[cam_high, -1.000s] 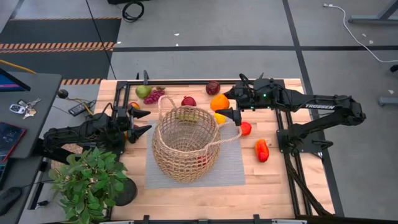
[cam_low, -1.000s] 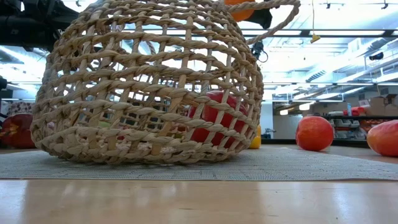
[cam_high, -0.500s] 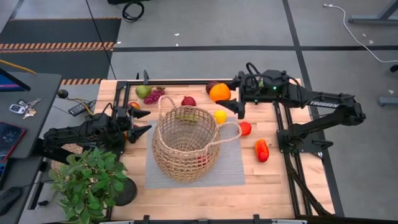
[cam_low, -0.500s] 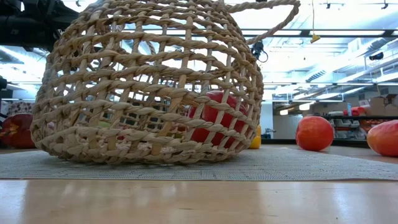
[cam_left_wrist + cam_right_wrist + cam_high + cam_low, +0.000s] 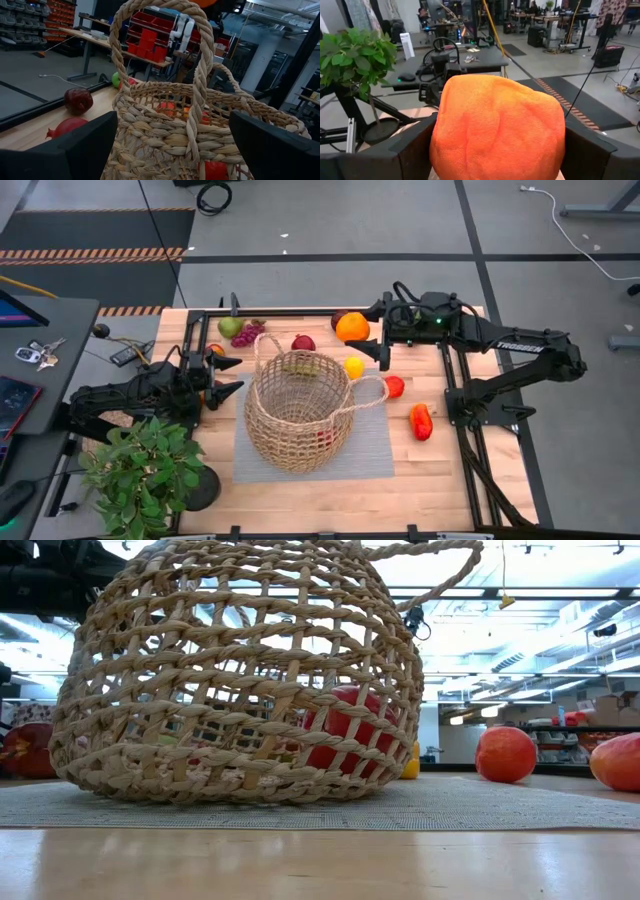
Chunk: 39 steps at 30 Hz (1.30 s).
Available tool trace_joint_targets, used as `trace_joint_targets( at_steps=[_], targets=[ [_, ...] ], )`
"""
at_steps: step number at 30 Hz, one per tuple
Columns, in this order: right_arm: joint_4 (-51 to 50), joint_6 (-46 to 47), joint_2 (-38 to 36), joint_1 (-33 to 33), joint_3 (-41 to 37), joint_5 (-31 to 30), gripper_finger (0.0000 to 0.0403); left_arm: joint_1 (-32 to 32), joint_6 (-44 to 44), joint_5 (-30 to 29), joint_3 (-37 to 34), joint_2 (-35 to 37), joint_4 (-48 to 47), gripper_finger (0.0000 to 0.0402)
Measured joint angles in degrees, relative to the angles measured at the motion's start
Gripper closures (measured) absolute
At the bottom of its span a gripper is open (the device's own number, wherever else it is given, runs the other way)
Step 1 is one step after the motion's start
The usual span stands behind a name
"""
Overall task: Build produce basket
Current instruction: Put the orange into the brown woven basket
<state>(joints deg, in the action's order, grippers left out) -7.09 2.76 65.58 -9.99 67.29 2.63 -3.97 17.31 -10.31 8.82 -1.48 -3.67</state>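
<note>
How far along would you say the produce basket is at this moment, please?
Early. Done: a red piece and a few others lie inside the basket. In hand: the right gripper holds an orange fruit near the table's far edge. Left: grapes, pear and several red pieces outside. The left gripper waits open beside the basket.

Even, diffuse light fills the high view: the desk [image 5: 300, 480] is bright, and the basket [image 5: 297, 412] casts only a faint, soft shadow on the mat around its base. In the low view the basket [image 5: 240, 675] stands backlit against glaring ceiling strip lights, which wash out the room behind its upper weave; the near desk edge below it is blurred. In the left wrist view the room beyond the basket is dimmer and soft. The orange fruit [image 5: 497, 127] fills the right wrist view, slightly out of focus.
</note>
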Motion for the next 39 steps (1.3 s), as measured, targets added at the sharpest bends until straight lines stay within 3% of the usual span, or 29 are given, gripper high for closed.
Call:
trace_joint_targets(
  at_steps=[6, 10, 14, 27, 39],
  targets=[
    [1.6, 2.9, 0.0, -0.2, 0.0, -0.2, 0.0059, 0.0, 0.0, 0.0, 0.0, 0.0, 0.0, 0.0012],
    [3.8, 10.9, 0.0, -0.2, 0.0, -6.5, 0.0059, 0.0, 0.0, 0.0, 0.0, 0.0, 0.0, 0.0012],
    [4.6, 12.1, 0.0, -0.3, 0.0, -10.0, 0.0059, 0.0, 0.0, 0.0, 0.0, 0.0, 0.0, 0.0012],
    [4.5, 12.3, 0.1, -0.3, 0.0, -10.1, 0.0059, 0.0, 0.0, 0.0, 0.0, 0.0, 0.0, 0.0012],
    [3.9, 16.5, 5.7, -0.1, 0.6, -7.0, 0.0059, 0.0, 0.0, 0.0, 0.0, 0.0, 0.0, 0.0012]
  ],
)
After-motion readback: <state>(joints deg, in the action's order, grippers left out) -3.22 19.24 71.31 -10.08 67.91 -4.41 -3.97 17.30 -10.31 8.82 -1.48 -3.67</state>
